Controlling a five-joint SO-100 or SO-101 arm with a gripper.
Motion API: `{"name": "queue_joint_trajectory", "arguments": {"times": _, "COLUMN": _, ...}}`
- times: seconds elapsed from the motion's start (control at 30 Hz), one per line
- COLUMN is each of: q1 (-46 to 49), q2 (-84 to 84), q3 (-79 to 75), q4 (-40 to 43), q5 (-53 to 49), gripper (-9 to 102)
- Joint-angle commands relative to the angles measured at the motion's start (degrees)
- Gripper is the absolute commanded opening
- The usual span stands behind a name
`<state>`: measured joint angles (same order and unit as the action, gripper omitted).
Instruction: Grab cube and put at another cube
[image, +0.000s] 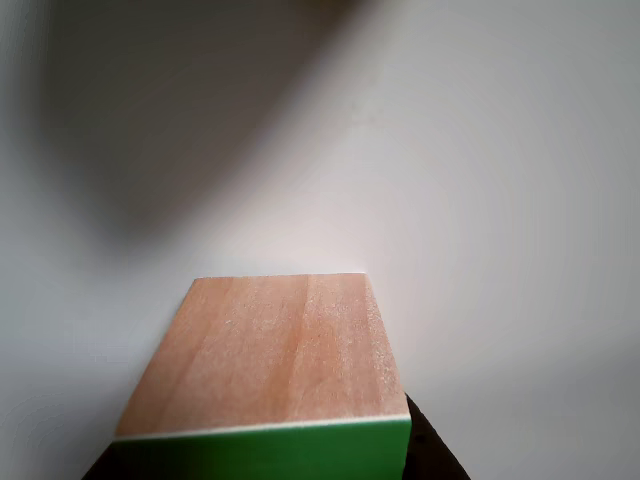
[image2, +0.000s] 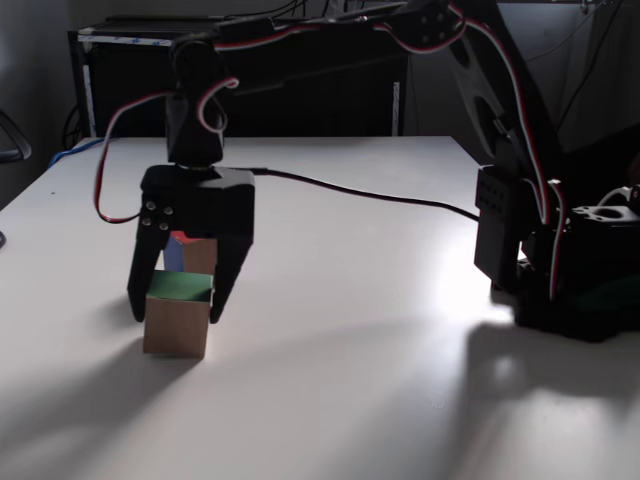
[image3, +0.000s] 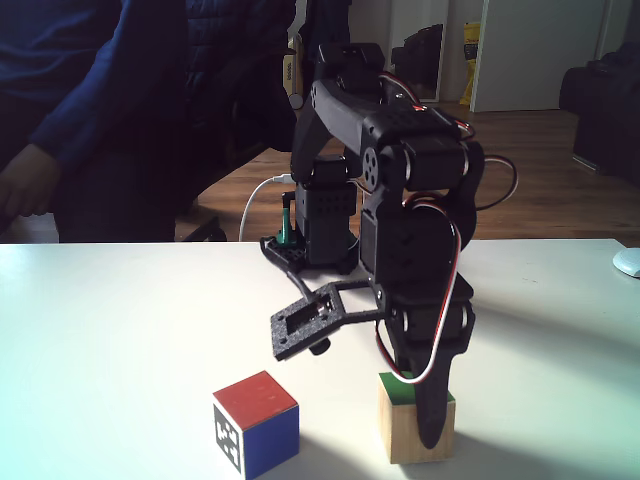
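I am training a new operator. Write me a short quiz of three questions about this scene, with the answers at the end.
1. True or false: the small cube is lifted off the table.
2. In a fixed view, the red-topped cube stands: A) on the small cube; B) beside it, apart; C) between the fingers of the tool.
3. What colour is the small cube's top face?

Key: 1 false, it rests on the table; 2 B; 3 green.
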<state>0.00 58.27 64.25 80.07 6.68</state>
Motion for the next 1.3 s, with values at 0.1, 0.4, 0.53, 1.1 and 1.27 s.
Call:
{"name": "queue_joint_trajectory", "arguments": {"times": 0.1, "q1": 0.7, "q2": 4.22, "q3": -1.67, "q4": 0.09, "q5": 0.79, "gripper": 14}}
{"name": "queue_joint_trajectory", "arguments": {"times": 0.4, "q1": 1.58, "q2": 16.26, "q3": 1.49, "q4": 3.25, "q5": 1.05, "gripper": 13}}
{"name": "queue_joint_trajectory", "arguments": {"times": 0.53, "q1": 2.37, "q2": 22.15, "q3": 2.99, "q4": 5.36, "q5": 0.62, "gripper": 12}}
{"name": "queue_joint_trajectory", "arguments": {"times": 1.1, "q1": 11.16, "q2": 17.93, "q3": -13.89, "q4": 14.06, "q5": -3.08, "gripper": 13}}
{"name": "queue_joint_trajectory", "arguments": {"times": 1.27, "q1": 13.18, "q2": 10.11, "q3": -23.2, "q4": 16.87, "q5": -3.6, "gripper": 12}}
